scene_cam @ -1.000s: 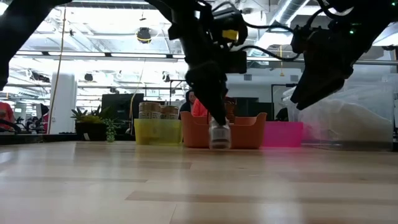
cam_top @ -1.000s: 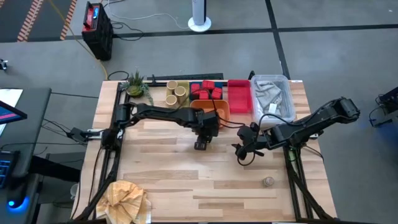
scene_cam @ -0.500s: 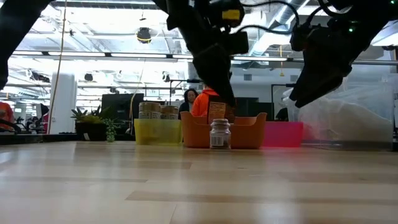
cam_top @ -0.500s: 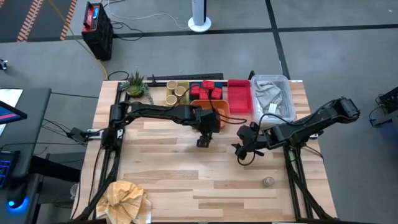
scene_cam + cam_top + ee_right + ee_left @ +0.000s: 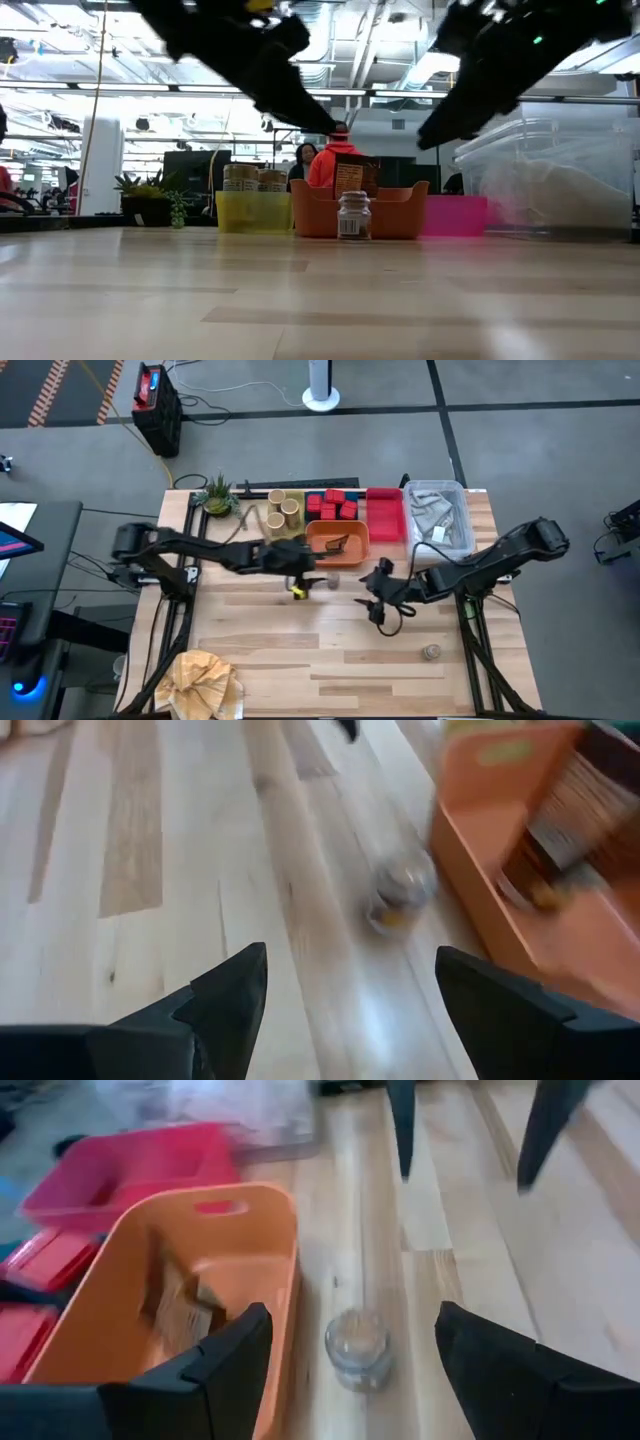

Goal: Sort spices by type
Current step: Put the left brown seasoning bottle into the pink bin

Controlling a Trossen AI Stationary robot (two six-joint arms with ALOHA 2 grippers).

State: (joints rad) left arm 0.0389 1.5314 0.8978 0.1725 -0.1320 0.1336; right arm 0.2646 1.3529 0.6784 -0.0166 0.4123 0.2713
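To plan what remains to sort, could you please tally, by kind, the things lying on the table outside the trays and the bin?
Clear silver-topped shakers: 2 (one by the orange tray, one near the front edge)
Green spiky plant: 1
Crumpled tan cloth: 1
Total: 4

— How's the light?
— Bright and even from ceiling strips behind the table (image 5: 320, 300), which shows a soft sheen. Both arms read as black silhouettes in the low view.
— Sharpness?
— Both wrist views are smeared; the little shaker (image 5: 358, 1348) is hazy. The overhead view is crisp, shadows faint.
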